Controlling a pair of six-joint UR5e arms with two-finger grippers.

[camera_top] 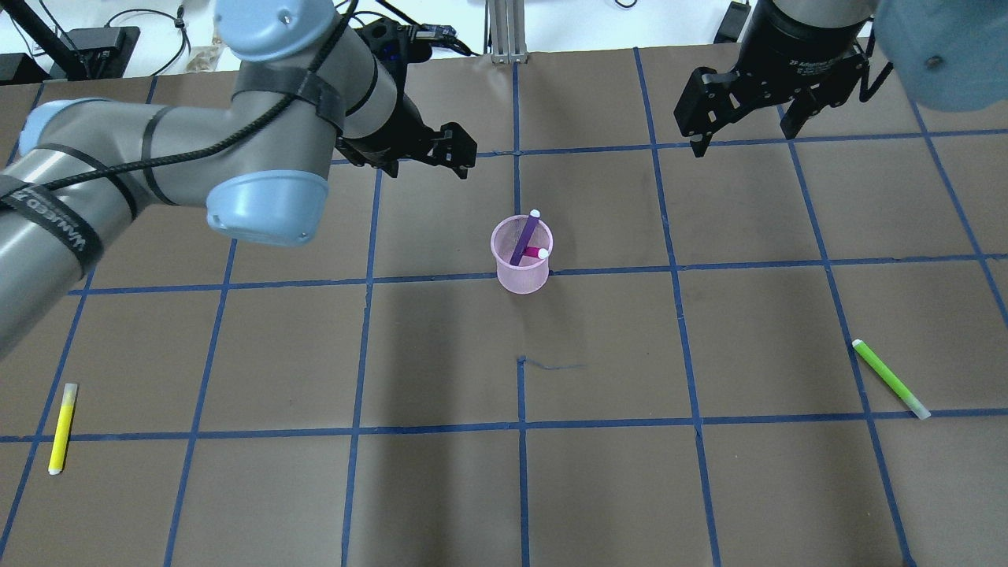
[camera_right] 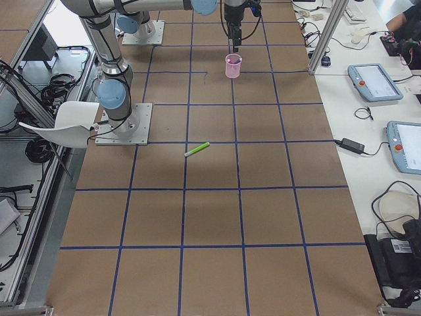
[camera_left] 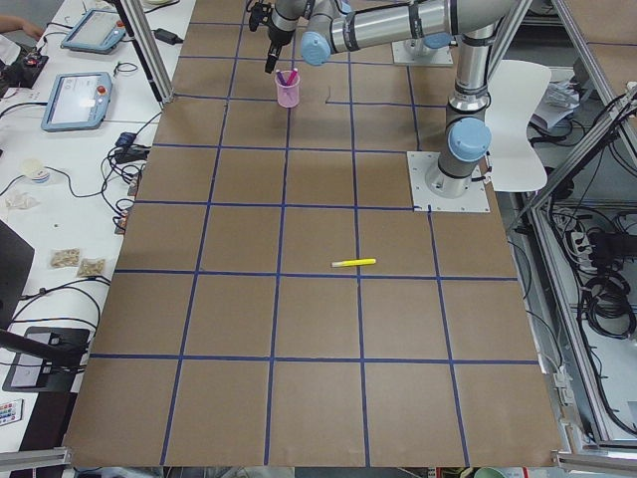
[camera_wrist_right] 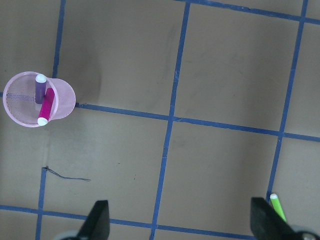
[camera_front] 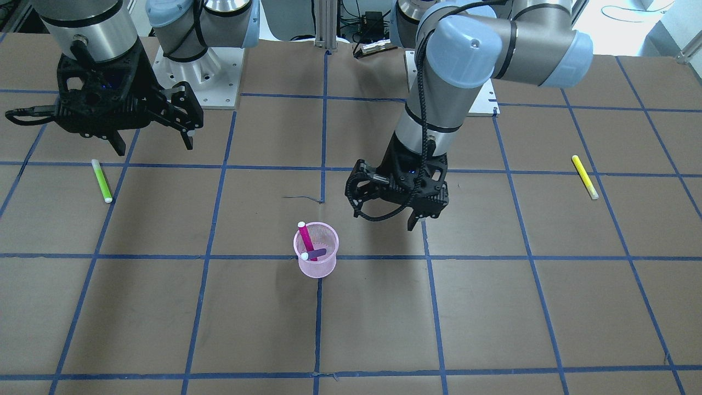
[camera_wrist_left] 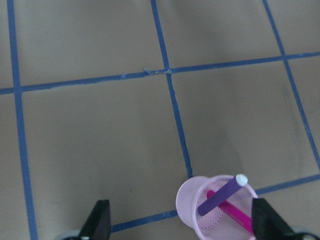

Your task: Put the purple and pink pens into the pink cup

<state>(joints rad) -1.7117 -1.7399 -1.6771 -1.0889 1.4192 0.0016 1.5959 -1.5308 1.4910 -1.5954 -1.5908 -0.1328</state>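
Here: pink mesh cup [camera_top: 521, 277] upright, purple pen [camera_top: 525, 239], pink pen [camera_top: 534, 252] crossed inside.

My left arm [camera_front: 455, 66] stretches forward over the middle of the worktop [camera_front: 164, 307], elbow bent; my left pincer [camera_front: 384, 219] tilts downward, jaws spread wide. My right pincer [camera_front: 154, 147] hangs nearer my base, pointing down, jaws spread wide too.

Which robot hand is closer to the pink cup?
Left. The left gripper hangs close to the pink cup, off to one side; the right gripper is much farther off on the other side.
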